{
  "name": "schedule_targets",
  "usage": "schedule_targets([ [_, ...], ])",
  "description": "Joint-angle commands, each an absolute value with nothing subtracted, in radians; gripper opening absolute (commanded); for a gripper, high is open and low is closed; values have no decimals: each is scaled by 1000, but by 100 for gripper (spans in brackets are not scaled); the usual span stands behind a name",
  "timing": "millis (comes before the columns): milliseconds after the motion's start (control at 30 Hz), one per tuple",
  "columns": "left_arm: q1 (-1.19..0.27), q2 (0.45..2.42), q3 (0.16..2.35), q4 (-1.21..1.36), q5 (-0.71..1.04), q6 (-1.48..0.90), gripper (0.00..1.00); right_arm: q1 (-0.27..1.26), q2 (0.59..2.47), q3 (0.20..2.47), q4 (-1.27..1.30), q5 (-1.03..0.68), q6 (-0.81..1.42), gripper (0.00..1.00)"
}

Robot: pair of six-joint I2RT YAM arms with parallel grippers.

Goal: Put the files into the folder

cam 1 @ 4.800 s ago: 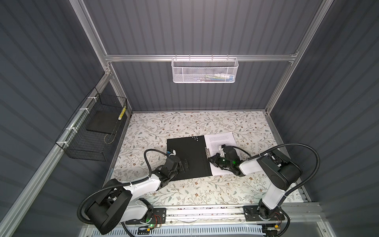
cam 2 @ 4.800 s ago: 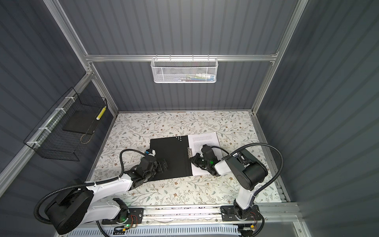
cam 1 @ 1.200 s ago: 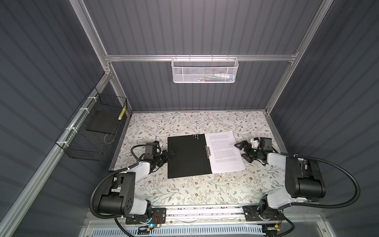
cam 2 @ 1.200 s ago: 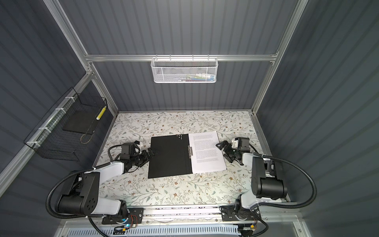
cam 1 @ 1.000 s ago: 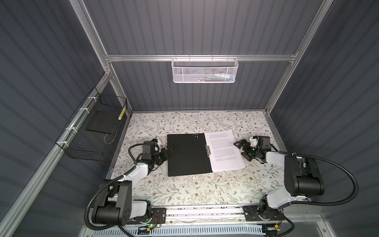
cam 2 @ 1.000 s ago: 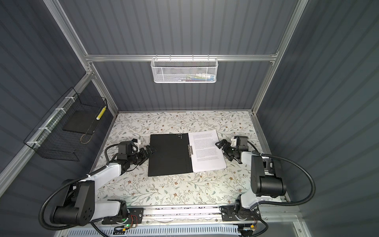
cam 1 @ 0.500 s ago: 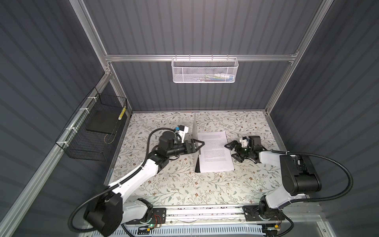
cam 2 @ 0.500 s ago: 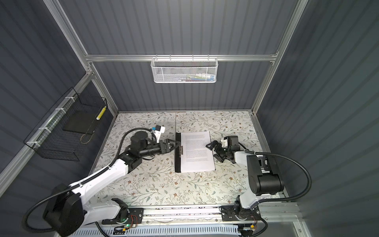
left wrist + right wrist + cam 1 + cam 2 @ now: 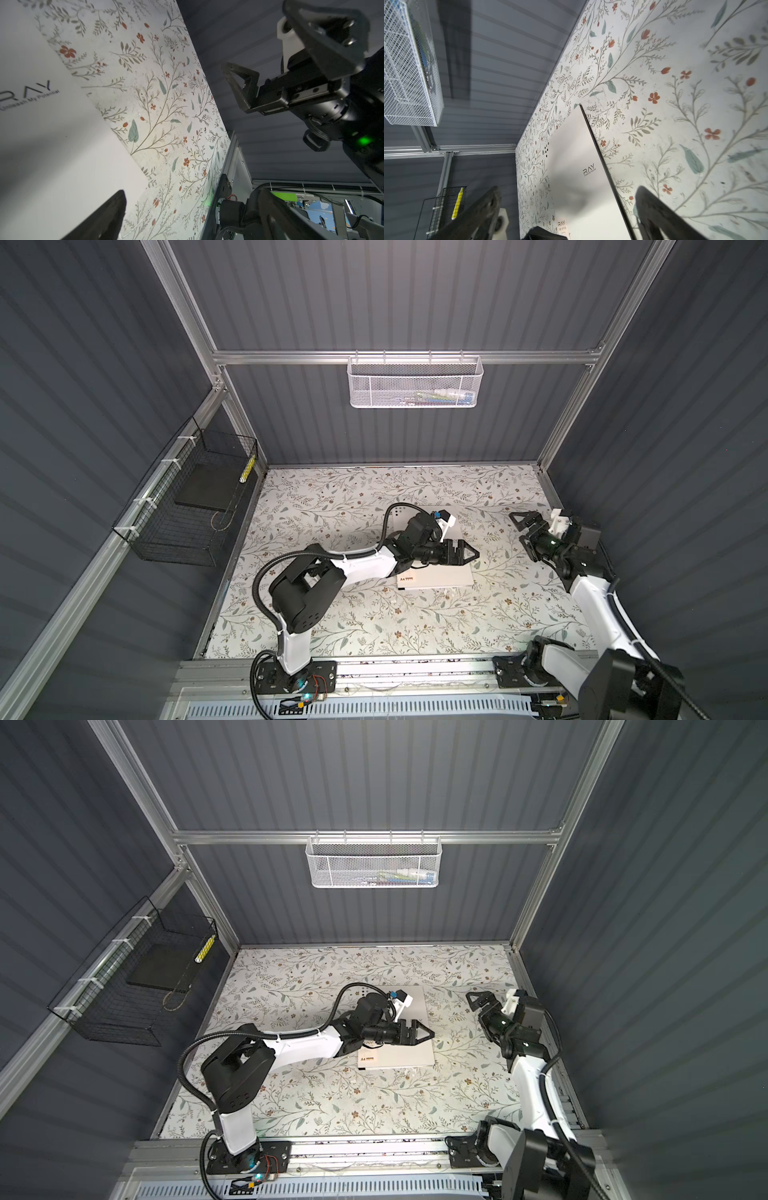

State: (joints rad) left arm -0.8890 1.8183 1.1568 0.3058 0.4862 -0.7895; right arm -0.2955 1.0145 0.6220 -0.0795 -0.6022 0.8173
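Folder (image 9: 436, 578) is being shown in both top views lying shut and flat near the middle of the desk (image 9: 332, 614), pale cover up. The files are not being shown anywhere, so they are being judged to be inside. The left gripper (image 9: 473, 552) is being held over the folder's right edge, its arm stretched low across the desk, jaws apart and empty; it is not touching the cover. The right gripper (image 9: 524, 533) is being held raised near the right wall, well apart from the folder, jaws spread on nothing.

In the left wrist view the "RAY" lettering and a corner of the cover are being seen flat against the desk.

In the right wrist view the folder's long edge is being seen as a thin dark line, closed.

The step in hand is being judged as clearing away after the closing. The left gripper is best being lifted straight up, so that the cover is not being dragged or flipped open.
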Motion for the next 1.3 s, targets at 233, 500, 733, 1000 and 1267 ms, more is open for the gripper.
schedule_targets([
  [233,-646,1152,692,79,-522,-406,100,-318,947,600,-123,-358,525,99],
  [500,-421,1099,428,266,-897,-278,100,-314,971,216,601,-125,376,99],
  [733,-236,1295,295,672,-770,-195,100,-205,1271,222,978,-83,207,99],
  [1000,-162,1574,208,1260,-560,-48,100,-118,1454,315,977,-88,99,99],
  [1267,-74,1722,432,1007,-352,-36,100,-107,1458,321,982,-106,76,99],
])
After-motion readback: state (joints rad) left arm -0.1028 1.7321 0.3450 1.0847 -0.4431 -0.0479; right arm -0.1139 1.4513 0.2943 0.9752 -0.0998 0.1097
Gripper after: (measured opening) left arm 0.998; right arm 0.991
